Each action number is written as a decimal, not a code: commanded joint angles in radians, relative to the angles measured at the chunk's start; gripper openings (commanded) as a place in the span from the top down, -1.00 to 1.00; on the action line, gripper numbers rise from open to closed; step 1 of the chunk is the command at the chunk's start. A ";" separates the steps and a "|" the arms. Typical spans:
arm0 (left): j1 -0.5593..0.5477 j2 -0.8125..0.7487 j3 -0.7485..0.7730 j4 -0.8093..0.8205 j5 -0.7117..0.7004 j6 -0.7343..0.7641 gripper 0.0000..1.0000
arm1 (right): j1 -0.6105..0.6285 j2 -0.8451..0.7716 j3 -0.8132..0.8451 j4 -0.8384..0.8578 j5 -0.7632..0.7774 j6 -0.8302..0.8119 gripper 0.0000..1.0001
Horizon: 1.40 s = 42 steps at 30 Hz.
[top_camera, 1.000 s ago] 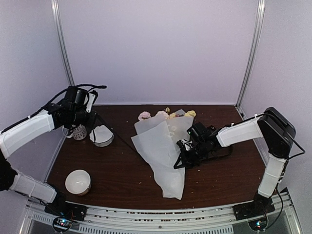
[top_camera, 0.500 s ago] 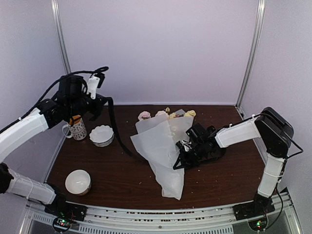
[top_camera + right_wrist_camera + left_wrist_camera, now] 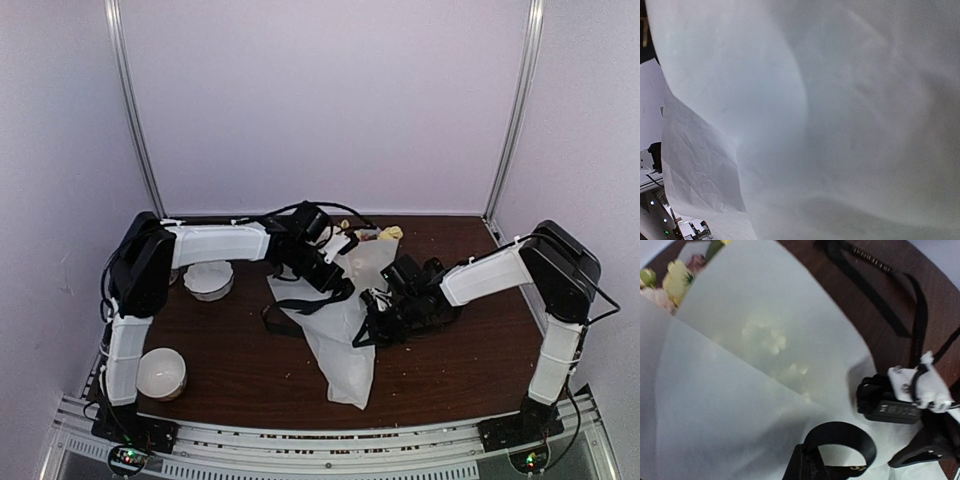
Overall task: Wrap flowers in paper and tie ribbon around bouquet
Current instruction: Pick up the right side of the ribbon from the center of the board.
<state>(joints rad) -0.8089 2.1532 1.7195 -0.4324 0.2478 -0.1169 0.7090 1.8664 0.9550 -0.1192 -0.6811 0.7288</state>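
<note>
Two grips | pinches ribbon in closed left jaws, 11 o'clock of paper, for looping | clamps its 3 o'clock edge in closed right jaws to hold flowers wrapped

1. The narrow black ribbon carries a row of small pale characters on the stretch that crosses the top of the left wrist view. They are too small and blurred to read.
2. Where the same ribbon curls into a loop at the bottom edge of that view, a few gold-toned marks show on its face. These are also illegible.
3. In the top external view, the ribbon's lettering cannot be made out at all.
4. No readable word, number, brand or sign shows in any view.
</note>
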 commanded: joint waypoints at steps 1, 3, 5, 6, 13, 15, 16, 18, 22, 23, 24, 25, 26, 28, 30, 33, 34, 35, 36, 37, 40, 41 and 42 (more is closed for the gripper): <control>0.013 0.081 0.085 -0.125 0.023 -0.016 1.00 | 0.013 -0.005 -0.023 -0.021 0.084 0.011 0.90; 0.018 0.111 0.081 -0.131 0.011 -0.026 1.00 | 0.015 -0.027 -0.020 -0.050 0.114 0.003 0.72; 0.027 0.138 0.071 -0.132 0.015 -0.036 1.00 | 0.017 -0.061 -0.013 -0.093 0.155 -0.015 0.55; 0.031 0.149 0.064 -0.132 0.023 -0.042 1.00 | 0.017 -0.084 -0.005 -0.121 0.184 -0.027 0.48; 0.039 0.151 -0.001 -0.084 0.061 -0.061 1.00 | -0.041 -0.241 0.097 -0.409 0.385 -0.149 0.03; 0.039 0.139 -0.015 -0.068 0.066 -0.059 1.00 | -0.106 -0.267 0.119 -0.449 0.437 -0.174 -0.03; 0.039 0.132 -0.022 -0.059 0.068 -0.057 1.00 | -0.144 -0.271 0.136 -0.459 0.463 -0.186 -0.05; 0.039 0.123 -0.030 -0.049 0.070 -0.049 1.00 | -0.214 -0.244 0.189 -0.486 0.543 -0.221 -0.15; 0.039 0.119 -0.031 -0.044 0.079 -0.033 1.00 | -0.322 -0.084 0.364 -0.564 0.697 -0.273 -0.26; 0.039 0.117 -0.031 -0.043 0.083 -0.031 1.00 | -0.344 -0.038 0.413 -0.581 0.702 -0.279 -0.32; 0.038 0.116 -0.031 -0.042 0.085 -0.028 1.00 | -0.361 0.006 0.457 -0.593 0.703 -0.288 -0.35; 0.039 0.114 -0.033 -0.040 0.088 -0.027 1.00 | -0.374 0.045 0.499 -0.607 0.704 -0.294 -0.37; 0.039 0.113 -0.034 -0.040 0.090 -0.024 1.00 | -0.383 0.084 0.558 -0.629 0.704 -0.302 -0.37; 0.038 0.110 -0.037 -0.037 0.092 -0.018 1.00 | -0.396 0.148 0.634 -0.673 0.725 -0.313 -0.37; 0.039 0.107 -0.040 -0.036 0.093 -0.013 1.00 | -0.411 0.197 0.688 -0.705 0.757 -0.311 -0.38; 0.039 0.105 -0.038 -0.035 0.104 -0.002 1.00 | -0.426 0.248 0.727 -0.701 0.708 -0.313 -0.32; 0.039 0.105 -0.038 -0.035 0.105 0.004 1.00 | -0.424 0.260 0.747 -0.708 0.698 -0.318 -0.29; 0.039 0.105 -0.038 -0.034 0.104 0.006 1.00 | -0.424 0.268 0.761 -0.706 0.696 -0.324 -0.26; 0.040 0.106 -0.037 -0.034 0.102 0.011 1.00 | -0.427 0.280 0.780 -0.711 0.699 -0.323 -0.23; 0.040 0.107 -0.036 -0.034 0.102 0.014 1.00 | -0.429 0.289 0.797 -0.716 0.695 -0.321 -0.21; 0.047 0.108 -0.031 -0.039 0.104 0.016 1.00 | -0.439 0.325 0.852 -0.746 0.658 -0.318 -0.21; 0.050 0.107 -0.030 -0.042 0.106 0.018 1.00 | -0.442 0.338 0.872 -0.768 0.641 -0.320 -0.20; 0.052 0.106 -0.028 -0.044 0.109 0.020 1.00 | -0.443 0.350 0.892 -0.792 0.630 -0.324 -0.20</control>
<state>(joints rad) -0.7681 2.2848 1.6978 -0.4686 0.3367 -0.1207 0.2844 2.1735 1.7676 -0.8303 -0.0082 0.4164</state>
